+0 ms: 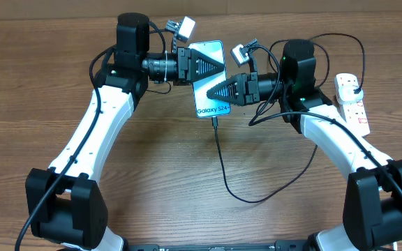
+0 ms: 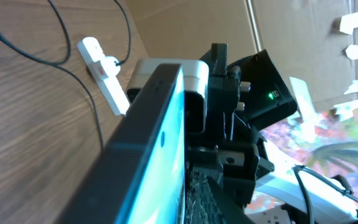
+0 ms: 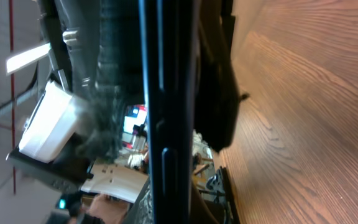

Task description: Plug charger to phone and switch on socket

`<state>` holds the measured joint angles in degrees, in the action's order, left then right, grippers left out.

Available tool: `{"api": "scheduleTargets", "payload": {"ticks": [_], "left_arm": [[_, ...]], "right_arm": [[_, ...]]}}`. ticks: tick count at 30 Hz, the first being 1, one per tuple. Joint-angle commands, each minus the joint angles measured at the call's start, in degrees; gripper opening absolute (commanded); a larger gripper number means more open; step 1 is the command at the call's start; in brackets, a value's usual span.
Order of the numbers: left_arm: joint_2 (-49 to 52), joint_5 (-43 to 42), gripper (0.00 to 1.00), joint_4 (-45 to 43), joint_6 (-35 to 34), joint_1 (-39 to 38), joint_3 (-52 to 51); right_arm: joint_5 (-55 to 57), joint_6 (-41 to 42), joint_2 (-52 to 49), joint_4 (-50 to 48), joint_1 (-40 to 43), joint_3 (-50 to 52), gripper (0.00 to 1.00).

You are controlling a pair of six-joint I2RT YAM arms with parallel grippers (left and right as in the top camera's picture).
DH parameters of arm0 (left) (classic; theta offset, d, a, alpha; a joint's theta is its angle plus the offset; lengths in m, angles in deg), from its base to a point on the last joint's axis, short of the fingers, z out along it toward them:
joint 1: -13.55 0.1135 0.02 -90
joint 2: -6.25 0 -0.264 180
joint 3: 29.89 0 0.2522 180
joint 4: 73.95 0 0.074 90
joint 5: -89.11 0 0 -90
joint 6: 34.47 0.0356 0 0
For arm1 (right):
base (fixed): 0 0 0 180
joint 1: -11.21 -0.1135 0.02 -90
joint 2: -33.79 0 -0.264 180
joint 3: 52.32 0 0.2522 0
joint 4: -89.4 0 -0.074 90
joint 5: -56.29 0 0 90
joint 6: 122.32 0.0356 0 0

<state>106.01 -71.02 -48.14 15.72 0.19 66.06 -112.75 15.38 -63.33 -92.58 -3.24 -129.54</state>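
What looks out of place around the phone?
The phone is not lying free: the right gripper is shut on it across the screen, the left gripper covers its top end. The charger runs from its bottom edge. Nothing looks damaged.

In the middle is the phone (image 1: 202, 96), the charger (image 1: 221, 160) trailing from its near edge across the surface (image 1: 152, 174); the socket (image 1: 354, 108) lies far right
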Motion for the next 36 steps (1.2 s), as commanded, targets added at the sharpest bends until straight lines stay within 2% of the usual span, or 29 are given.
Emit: {"api": "scheduleTargets", "payload": {"ticks": [1,3,6,12,19,23,28,31,32,33,36], "left_arm": [[-0.4,3.9,0.81,-0.2,3.3,1.0,0.3],[-0.4,7.5,0.93,0.0,3.8,2.6,0.3],[-0.4,10.8,1.0,0.1,3.9,6.0,0.3],[-0.4,13.8,1.0,4.5,4.1,14.6,0.3],[-0.4,15.5,1.0,6.6,4.1,18.8,0.3],[-0.4,25.8,1.0,6.6,4.1,18.6,0.3],[-0.4,38.7,1.0,6.6,4.1,18.6,0.3],[-0.4,42.4,1.0,6.6,4.1,18.6,0.3],[-0.4,42.8,1.0,6.6,4.1,18.6,0.3],[-0.4,42.7,1.0,6.8,4.1,18.6,0.3],[-0.4,42.7,1.0,7.2,4.1,18.6,0.3]], "right_arm": [[2.5,0.0,0.6,1.4,-0.1,-1.0,0.04],[3.1,0.0,0.5,2.9,-0.1,-1.0,0.04],[4.9,-2.0,-0.2,6.2,-0.1,-0.9,0.04],[20.0,-9.0,-3.8,19.6,-0.6,-0.9,0.04],[30.8,-8.7,-11.0,20.6,-4.2,-0.9,0.09],[38.2,-6.8,-16.7,20.5,-8.9,-0.9,0.09],[39.0,-5.7,-21.5,17.9,-11.5,-0.9,0.09],[40.1,-5.7,-22.7,17.9,-11.8,-0.9,0.1],[40.5,-5.7,-22.7,18.0,-11.8,-0.9,0.12],[40.7,-5.7,-22.7,17.7,-11.8,-0.9,0.26],[42.1,-5.7,-22.7,17.8,-11.8,-0.9,0.34]]}}
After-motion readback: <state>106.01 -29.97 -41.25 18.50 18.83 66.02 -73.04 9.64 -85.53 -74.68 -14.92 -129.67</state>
